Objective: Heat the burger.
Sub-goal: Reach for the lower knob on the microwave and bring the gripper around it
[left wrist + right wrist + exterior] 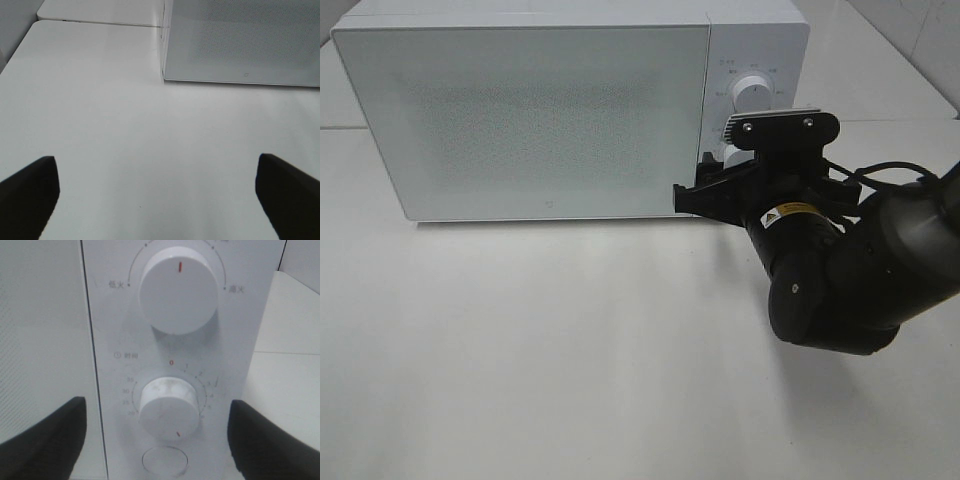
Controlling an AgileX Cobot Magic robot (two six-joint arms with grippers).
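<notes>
A boxy white microwave oven [540,110] stands at the back of the plain white desk [570,350]. Its wide door of frosted, finely dotted glass [520,120] is shut flush against the front. Where the burger is cannot be told: no view shows it, and nothing can be made out through the door's pane. The black right claw [695,182] is at the control panel on the oven's right side, just beside the door's edge, with its thick black arm [850,270] reaching in from the right. In the right wrist view this claw [157,407] has its two dark fingers [50,435] spread wide. They stand on either side of the lower white round dial [169,402], with bare panel showing between each finger and the dial. That dial's red mark points down and to one side, away from the red zero above its ring of numbers. Above it sits a larger white round dial [179,290] with its red mark pointing straight up. Below it lies a shallow round button [165,462]. The black left claw [156,165] is wide open and holds nothing. It hangs over bare desk, facing the oven's lower front corner [167,75].
</notes>
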